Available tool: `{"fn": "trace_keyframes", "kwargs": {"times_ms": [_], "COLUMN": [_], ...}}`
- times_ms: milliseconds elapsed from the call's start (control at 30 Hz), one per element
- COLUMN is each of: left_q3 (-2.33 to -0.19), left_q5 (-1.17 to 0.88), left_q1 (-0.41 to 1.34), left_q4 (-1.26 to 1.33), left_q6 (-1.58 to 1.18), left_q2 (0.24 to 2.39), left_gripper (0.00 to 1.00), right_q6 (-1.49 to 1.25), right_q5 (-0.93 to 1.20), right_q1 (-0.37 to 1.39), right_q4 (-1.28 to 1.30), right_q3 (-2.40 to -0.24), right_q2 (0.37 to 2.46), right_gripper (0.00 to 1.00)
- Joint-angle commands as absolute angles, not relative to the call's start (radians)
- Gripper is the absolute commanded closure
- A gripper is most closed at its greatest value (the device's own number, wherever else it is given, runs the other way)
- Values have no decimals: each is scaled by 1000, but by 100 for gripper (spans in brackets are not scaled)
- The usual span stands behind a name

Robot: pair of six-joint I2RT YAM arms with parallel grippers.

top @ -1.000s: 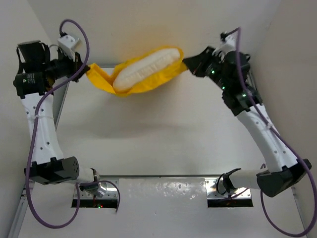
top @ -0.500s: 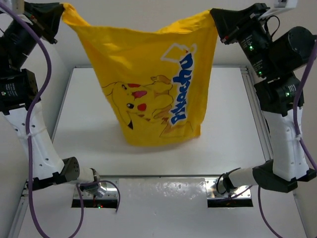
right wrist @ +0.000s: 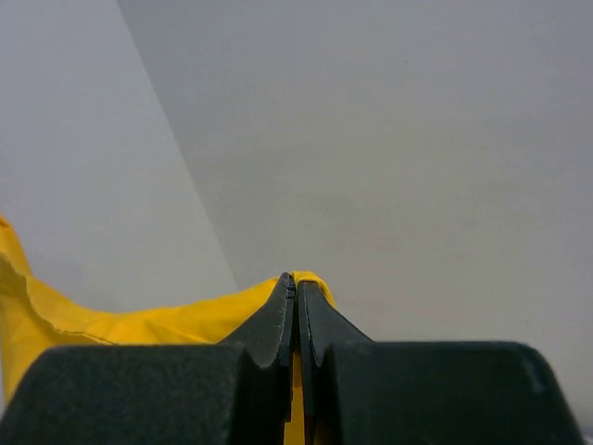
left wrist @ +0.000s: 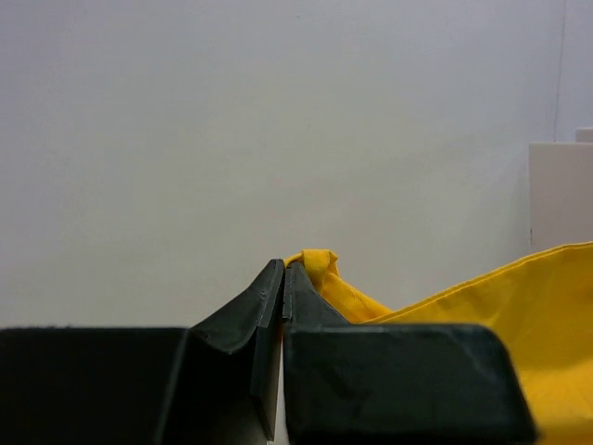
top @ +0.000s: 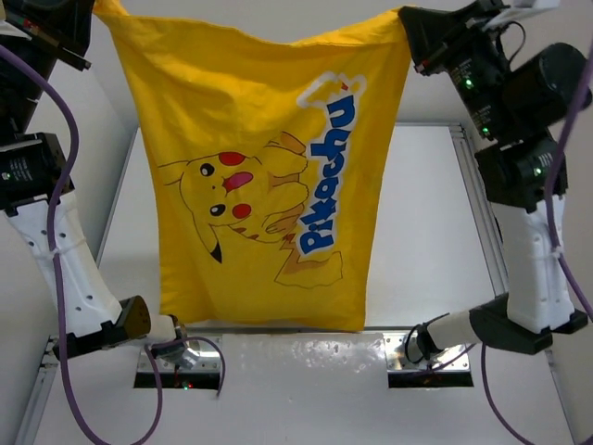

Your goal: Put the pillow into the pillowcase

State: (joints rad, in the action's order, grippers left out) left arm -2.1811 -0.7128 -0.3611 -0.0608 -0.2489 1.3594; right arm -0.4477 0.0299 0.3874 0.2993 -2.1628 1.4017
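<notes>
Both arms upright and high, left gripper (left wrist: 283, 273) and right gripper (right wrist: 296, 286) each pinching a top corner of hanging pillowcase (top: 269, 120)

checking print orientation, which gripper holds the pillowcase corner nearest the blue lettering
The right gripper; the blue lettering climbs toward its corner, far from the left gripper.
</notes>
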Motion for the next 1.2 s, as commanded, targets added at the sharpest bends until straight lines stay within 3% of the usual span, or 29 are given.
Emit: {"fn": "trace_keyframes", "kwargs": {"times_ms": [0,333,633,767,1000,1167], "left_q3": [-2172,-2175,-2230,-2296,-2325,-2243], "left_q5": [-623,-442,-221,-207,-299,-400], "left_q1": [-376,-422,-566,-609,-624,-588], "left_q4": [23,-44,31,52,109,141], "left_q6": [-267,-181,-248,-282,-345,-436], "left_q2": [1377,1379,1405,1422,1450,1509], "left_gripper": [100,100,100,100,100,100], "right_q6": [-425,-442,-244,-123,-20,-78], "right_q5": [-17,-5,5,-110,-258,-302], "right_q1": [376,457,796,940,962,830], "right_q4": [238,175,195,166,112,248], "right_q3": [-2223,-2089,-2184,-2174,-2040,-2023], "right_q2": [1475,1445,1491,1442,1342,1399], "right_gripper": [100,100,100,100,100,100]}}
